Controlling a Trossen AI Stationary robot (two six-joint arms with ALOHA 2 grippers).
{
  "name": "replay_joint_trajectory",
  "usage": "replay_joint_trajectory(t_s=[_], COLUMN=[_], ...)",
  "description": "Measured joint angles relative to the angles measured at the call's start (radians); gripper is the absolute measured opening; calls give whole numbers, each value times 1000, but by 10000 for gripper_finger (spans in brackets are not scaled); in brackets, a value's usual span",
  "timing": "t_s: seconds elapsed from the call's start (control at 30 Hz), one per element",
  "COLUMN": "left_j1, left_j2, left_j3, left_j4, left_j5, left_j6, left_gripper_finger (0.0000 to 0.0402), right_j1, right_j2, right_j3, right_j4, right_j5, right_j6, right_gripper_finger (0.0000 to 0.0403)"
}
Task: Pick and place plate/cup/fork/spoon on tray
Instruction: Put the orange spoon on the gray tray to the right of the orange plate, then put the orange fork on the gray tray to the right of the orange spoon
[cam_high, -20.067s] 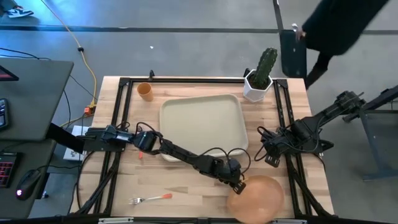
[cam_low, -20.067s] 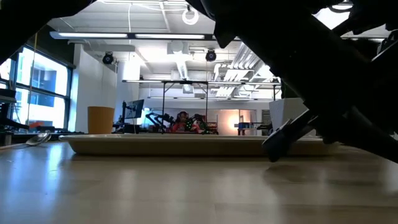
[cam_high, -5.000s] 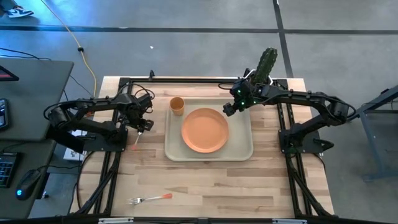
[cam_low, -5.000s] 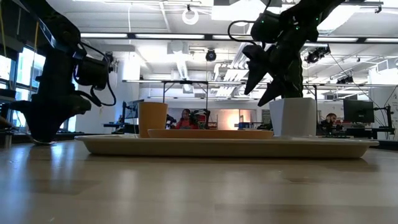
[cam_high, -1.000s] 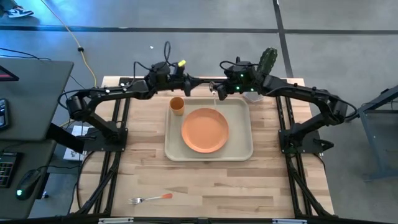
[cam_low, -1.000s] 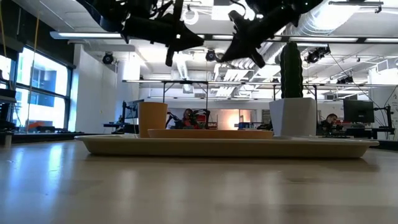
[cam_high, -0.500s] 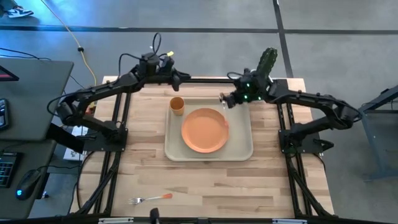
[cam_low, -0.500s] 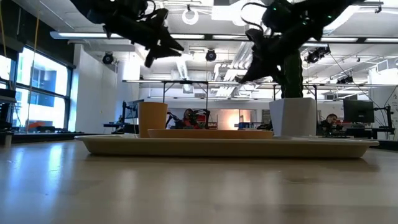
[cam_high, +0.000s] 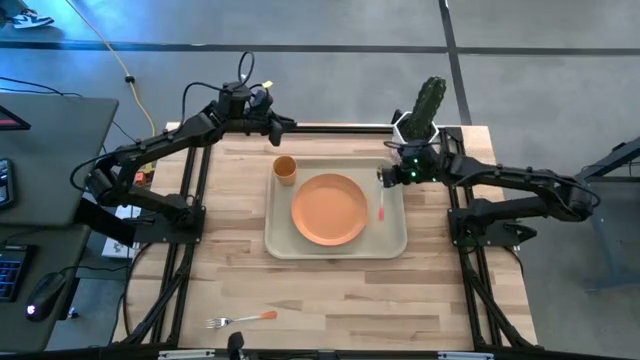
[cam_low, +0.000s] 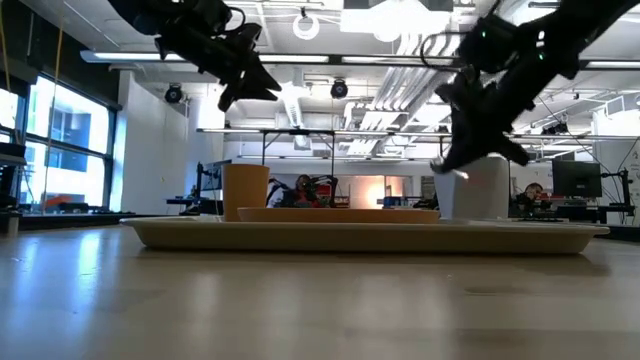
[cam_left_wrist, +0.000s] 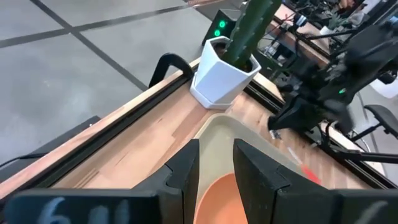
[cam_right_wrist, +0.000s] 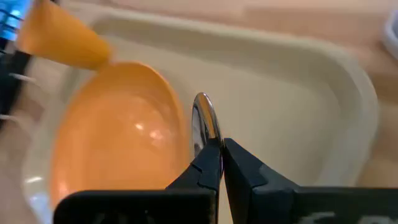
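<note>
The cream tray (cam_high: 392, 232) lies mid-table. The orange plate (cam_high: 329, 208) and the orange cup (cam_high: 285, 169) stand on it. The fork (cam_high: 243, 320) lies flat on the table near the front edge. My right gripper (cam_high: 384, 177) is over the tray's far right part, shut on the spoon (cam_high: 381, 205). The spoon's orange-red handle points toward the near edge, beside the plate. My left gripper (cam_high: 288, 123) is open and empty, raised over the table's far edge, behind the tray's left end. My right gripper pinches the spoon between its two fingers, just behind the silver bowl (cam_right_wrist: 204, 119), which sticks out past the fingertips. The fingers come slanting down from the table's right and lie across the spoon. Whether the handle's end (cam_high: 381, 218) touches the tray, I cannot tell.
A white pot with a green cactus (cam_high: 417, 135) stands at the table's far right corner, close behind my right gripper. Black frame rails (cam_high: 330, 128) run along the table's edges. Bare wood lies between the tray and the fork.
My right gripper has gone from the tray's far middle toward the table's right and near edges, and down, carrying the spoon to the tray's right part beside the plate. My left gripper has drawn back toward the table's left along the far edge.
</note>
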Motion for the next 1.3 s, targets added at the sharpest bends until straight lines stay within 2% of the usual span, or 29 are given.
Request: replay_joint_trajectory(t_s=[0.17,0.37,0.6,0.87,1.03,1.2,1.3], left_j1=[0,0,-10,-37,-59,-78,-107], left_j2=[0,0,0,-65,-167,-288,-354], left_j3=[0,0,0,0,0,0,0], left_j4=[-30,-87,-219,-482,-598,-655,-701], left_j5=[0,-2,-6,-36,-85,-100,-102], left_j6=[1,2,49,111,135,133,90], left_gripper_finger=[88,88,88,88,88,88,88], right_j1=[-3,-3,22,26,24,24,27], right_j2=[40,111,241,320,342,341,322], right_j3=[-82,-94,-93,-92,-91,-92,-91], right_j4=[124,183,214,281,278,282,268], right_j5=[-49,-100,-71,-35,-34,-13,13], right_j6=[39,72,60,46,46,47,105], right_gripper_finger=[0,0,0,2,35,91,124])
